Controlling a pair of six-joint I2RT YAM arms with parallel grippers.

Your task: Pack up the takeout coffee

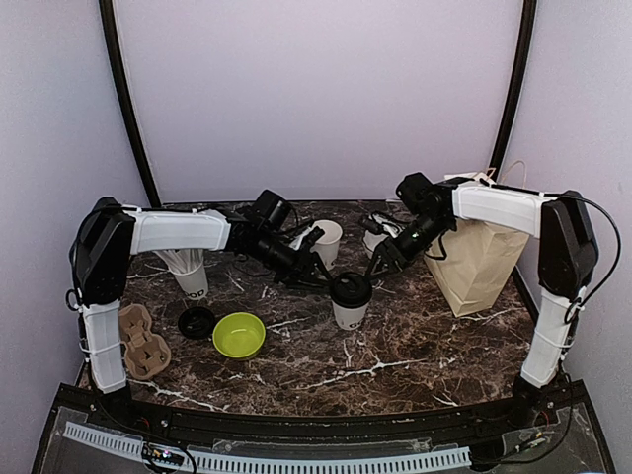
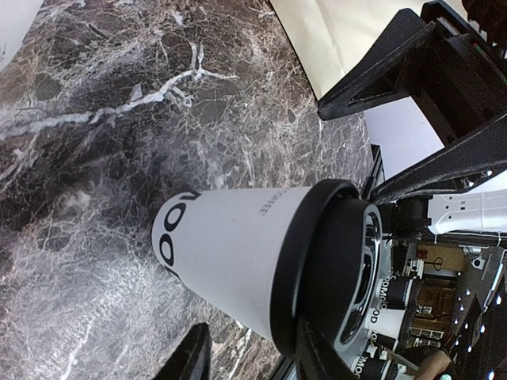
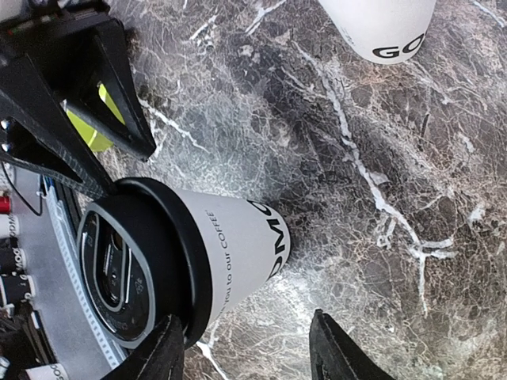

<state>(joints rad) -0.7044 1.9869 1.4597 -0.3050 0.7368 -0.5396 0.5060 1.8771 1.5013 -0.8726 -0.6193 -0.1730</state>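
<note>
Packing unstarted: lidded cup [image 1: 351,301] on desk [image 1: 415,346], paper bag [image 1: 477,267] near it, left hand [image 1: 324,278] and right hand [image 1: 378,265] part-open astride it, gripping nothing.

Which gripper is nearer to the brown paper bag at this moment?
Right. The right gripper is on the bag's side of the lidded cup, short of the paper bag; the left gripper is on the cup's other side.

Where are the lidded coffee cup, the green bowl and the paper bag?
lidded coffee cup [image 1: 350,314], top view, white side wall.
green bowl [image 1: 239,337], top view, inside bottom.
paper bag [image 1: 477,265], top view, front face.
</note>
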